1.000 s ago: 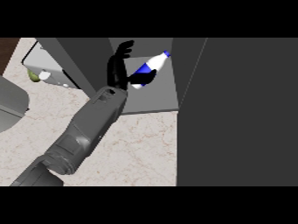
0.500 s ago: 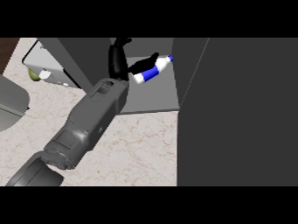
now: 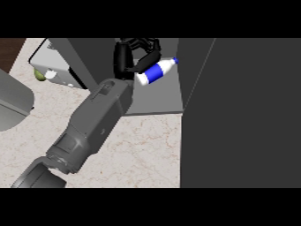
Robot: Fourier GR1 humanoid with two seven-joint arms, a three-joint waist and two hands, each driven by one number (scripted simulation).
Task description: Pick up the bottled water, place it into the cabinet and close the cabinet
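Inside the open cabinet (image 3: 156,99), left hand (image 3: 128,56) with fingers curled beside the bottled water (image 3: 155,72), blue label unreadable, grey forearm stretched diagonally over the marbled surface (image 3: 140,150)

1. No text, brand, number or sign can be read anywhere in the head view.
2. The bottle (image 3: 156,72) carries a blue band — a plain patch of colour, with no letters to make out.
3. The cabinet (image 3: 244,110) faces are bare grey — unmarked.
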